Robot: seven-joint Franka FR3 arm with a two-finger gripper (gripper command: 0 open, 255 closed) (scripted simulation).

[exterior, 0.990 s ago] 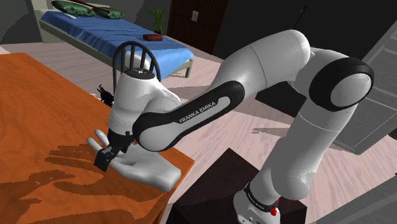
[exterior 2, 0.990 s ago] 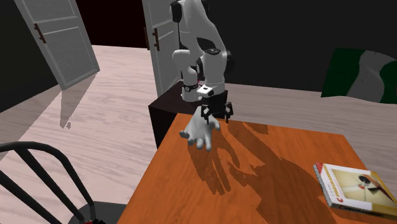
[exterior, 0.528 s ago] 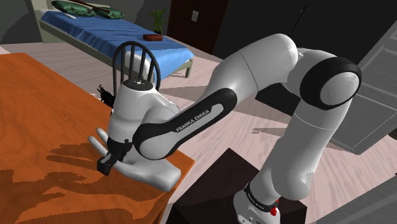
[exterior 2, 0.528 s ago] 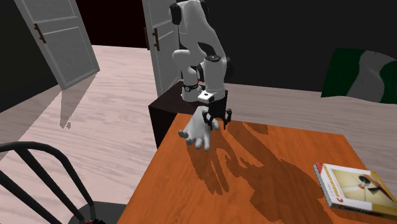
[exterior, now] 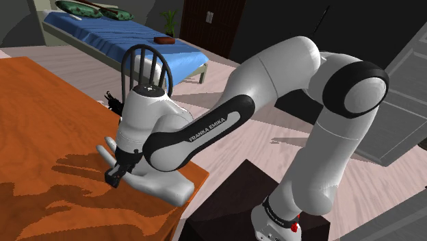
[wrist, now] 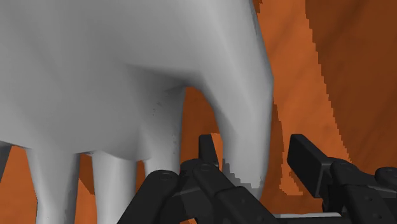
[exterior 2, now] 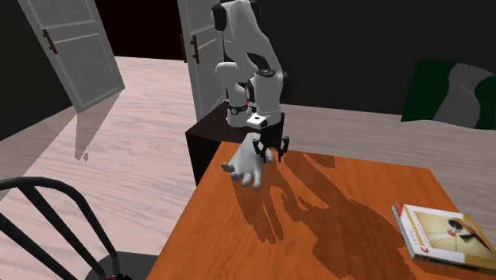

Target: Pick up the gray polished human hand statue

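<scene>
Grey-white hand statue (exterior: 161, 185) lies flat on the orange surface (exterior: 41, 103), at the corner just beside the stand (exterior: 233, 200), with its digits pointing away from the arm (exterior: 205, 127). Black fingers (wrist: 308, 159) are down at the statue and stand apart, straddling one outer digit. One finger sits right against that digit, and a sliver of orange shows between the digit and the other finger, so nothing is clasped. A book (exterior 2: 445, 235) lies on the surface at the second exterior view's right, well apart from the statue. A black chair (exterior: 147, 58) and a blue bed (exterior: 116, 34) stand beyond the surface in the shoulder view.
</scene>
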